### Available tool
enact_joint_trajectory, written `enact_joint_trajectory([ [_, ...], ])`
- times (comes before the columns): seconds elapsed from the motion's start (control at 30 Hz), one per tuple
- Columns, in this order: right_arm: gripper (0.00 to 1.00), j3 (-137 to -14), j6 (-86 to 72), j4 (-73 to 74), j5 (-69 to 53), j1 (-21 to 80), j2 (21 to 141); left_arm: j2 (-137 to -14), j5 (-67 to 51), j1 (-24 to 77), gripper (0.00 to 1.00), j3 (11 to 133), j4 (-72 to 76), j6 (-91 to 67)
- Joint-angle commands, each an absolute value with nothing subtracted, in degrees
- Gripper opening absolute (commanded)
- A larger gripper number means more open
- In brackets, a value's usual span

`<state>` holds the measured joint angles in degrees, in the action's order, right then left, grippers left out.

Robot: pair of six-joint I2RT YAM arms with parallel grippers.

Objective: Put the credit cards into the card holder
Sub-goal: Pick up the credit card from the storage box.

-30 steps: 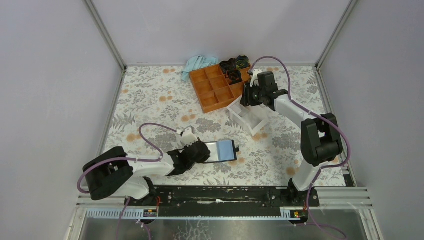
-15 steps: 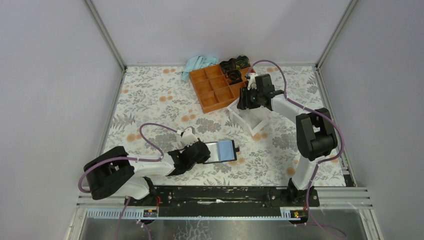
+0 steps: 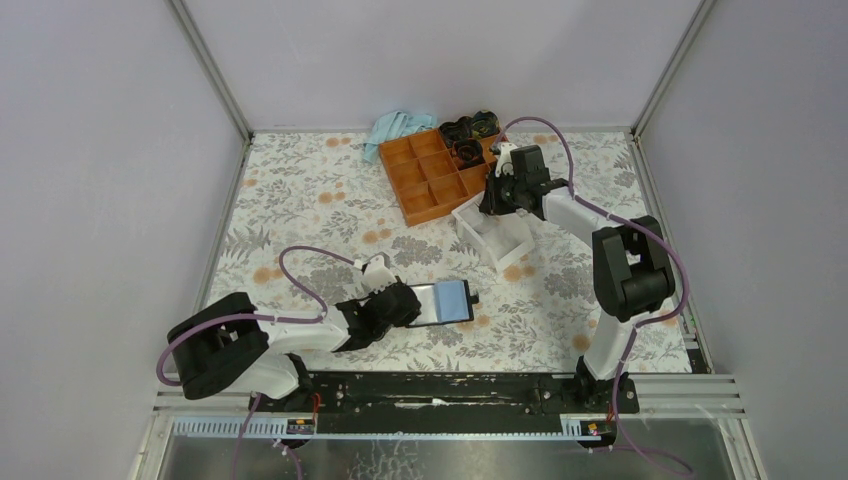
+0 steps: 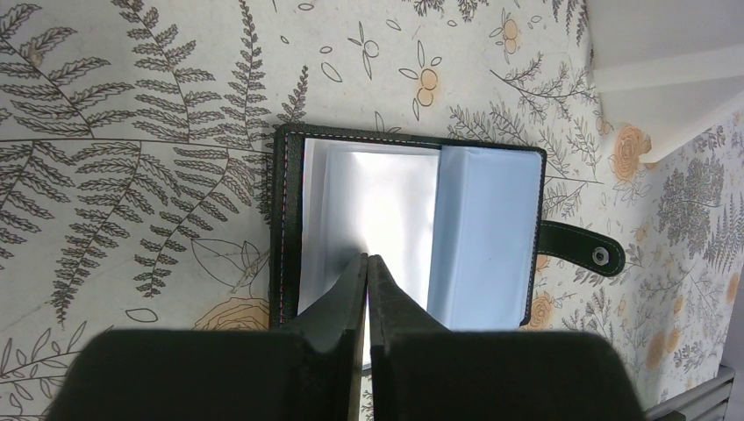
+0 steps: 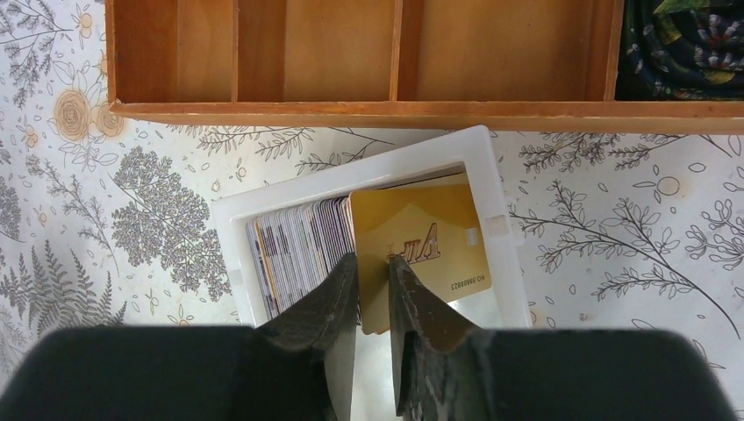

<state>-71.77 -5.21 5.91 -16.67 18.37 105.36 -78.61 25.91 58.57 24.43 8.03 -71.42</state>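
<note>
Nearest to us, on the floral-patterned table cover (image 3: 300, 200), lies the small black folding card holder with light-blue lining (image 4: 482, 228). It is spread open and flat, its snap tab (image 4: 579, 250) sticking out to the side. The left gripper (image 4: 367, 259) has its 2 fingers pressed together, and their tips rest on the glossy clear sleeve at the middle of the open holder. We see no card in the holder's sleeves.

Farther out, on the right side, stands a white open-topped rectangular plastic box (image 5: 351, 180). It holds a row of thin cards (image 5: 298, 246) standing on edge, packed toward 1 end. Leaning in front of them is 1 yellow-orange plastic credit card (image 5: 430, 241), its printed face turned to the wrist camera. The right gripper (image 5: 373, 263) reaches down into this box. Its 2 fingers stand only a narrow gap apart, with the near corner of the yellow-orange card between them. We cannot tell whether the pads already press on it.

Just beyond the box sits an orange compartment tray (image 5: 351, 110), with dark patterned bundles (image 3: 468, 130) at its far corner. A crumpled light-blue cloth (image 3: 398, 128) lies at the table's far edge.
</note>
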Motion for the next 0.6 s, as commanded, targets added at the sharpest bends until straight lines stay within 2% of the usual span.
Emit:
enact_joint_trajectory([
  [0.0,0.23,-73.0,-5.5,8.1,-15.5,18.7,102.4,-78.7,26.8,58.8,0.06,25.7,9.4,-70.7],
  [0.57,0.27,-72.9,-5.2,9.2,-13.6,18.9,100.0,-78.9,26.5,58.8,0.06,25.5,10.0,-70.7],
])
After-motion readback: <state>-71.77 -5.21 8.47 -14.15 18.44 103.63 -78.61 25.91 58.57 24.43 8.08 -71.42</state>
